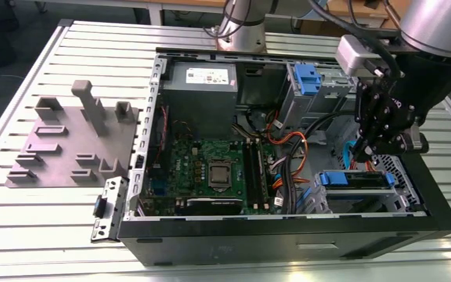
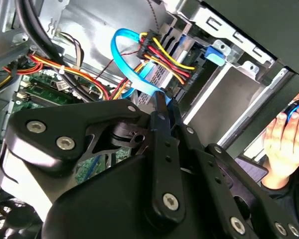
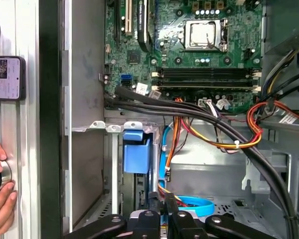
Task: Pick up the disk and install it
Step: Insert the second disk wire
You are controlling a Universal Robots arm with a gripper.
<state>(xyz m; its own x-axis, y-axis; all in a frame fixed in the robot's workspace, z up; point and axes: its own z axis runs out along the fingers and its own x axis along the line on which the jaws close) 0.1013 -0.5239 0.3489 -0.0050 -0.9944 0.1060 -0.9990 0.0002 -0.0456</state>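
Observation:
My gripper (image 1: 376,151) hangs inside the open computer case, just above the metal drive cage (image 1: 404,171) at the exterior view's right. In both wrist views its fingers (image 2: 162,112) (image 3: 152,206) stand closed on the blue data cable. A wide blue plastic piece (image 1: 356,179) (image 3: 136,152) sits in the cage slot right under the gripper. I cannot tell whether it is the disk's rail; the disk's silver face is hidden. Red-yellow power wires (image 2: 164,55) run close past the fingertips.
Motherboard (image 1: 209,167) and power supply (image 1: 200,88) fill the case's left half. Black cable bundles (image 3: 229,134) cross beside the cage. A blue latch (image 1: 307,79) sits on the far cage. A grey fixture plate (image 1: 61,147) lies on the table. A person's hand (image 3: 0,199) and phone (image 3: 6,77) rest outside the case wall.

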